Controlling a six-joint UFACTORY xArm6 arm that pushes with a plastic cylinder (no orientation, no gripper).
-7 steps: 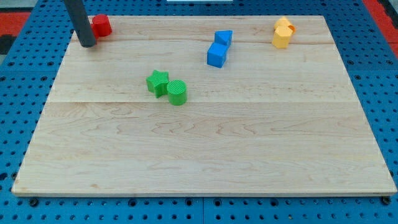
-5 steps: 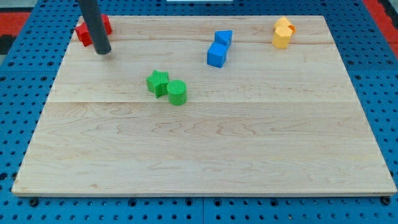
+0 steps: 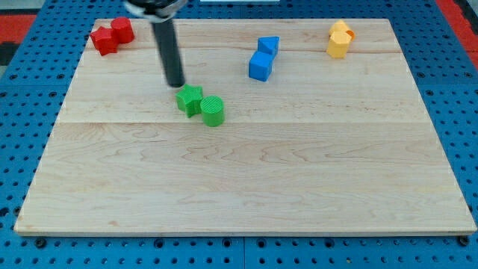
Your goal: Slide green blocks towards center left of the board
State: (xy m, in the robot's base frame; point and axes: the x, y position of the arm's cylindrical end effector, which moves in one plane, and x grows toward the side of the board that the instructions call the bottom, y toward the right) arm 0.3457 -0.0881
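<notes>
My tip [image 3: 176, 84], a bare rod without jaws, stands just above the green star [image 3: 190, 99], which touches the green cylinder [image 3: 212, 110].

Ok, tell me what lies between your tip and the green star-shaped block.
Nothing: in the camera view my tip stands just above the green star-shaped block, toward the view's top-left, with only a sliver of bare wooden board between them.

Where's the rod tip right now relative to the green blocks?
My tip is left of the board's centre, just above the green star block toward the view's top, close to its upper-left edge. The green cylinder block sits on the star's lower right.
</notes>
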